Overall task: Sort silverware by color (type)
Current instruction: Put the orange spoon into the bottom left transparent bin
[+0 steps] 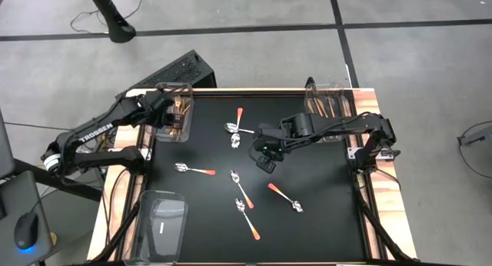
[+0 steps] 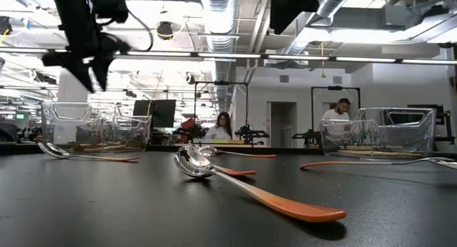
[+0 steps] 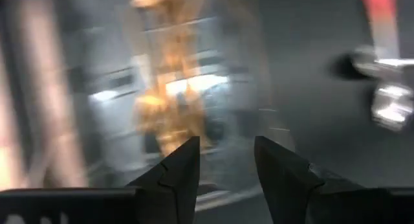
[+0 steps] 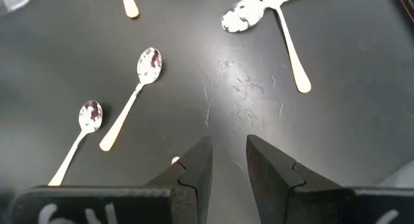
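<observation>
Several silver spoons with orange-red handles lie flat on the black mat, among them one at the middle (image 1: 241,186), one toward the left (image 1: 194,171) and one near the front (image 1: 247,217). Gold utensils (image 1: 179,111) sit in the clear bin (image 1: 187,131) at the far left. My left gripper (image 3: 226,153) hovers over that bin, open, with nothing between its fingers. Copper knives (image 1: 327,106) lie in the clear bin (image 1: 326,135) at the far right. My right gripper (image 4: 228,153) hangs above bare mat right of centre (image 1: 264,157), fingers slightly apart and empty.
A third clear bin (image 1: 161,224) stands at the near left corner of the mat. Two spoons (image 1: 235,132) lie close together just left of my right gripper. The wooden table edge (image 1: 382,197) frames the mat. People sit at desks (image 2: 223,125) in the room beyond.
</observation>
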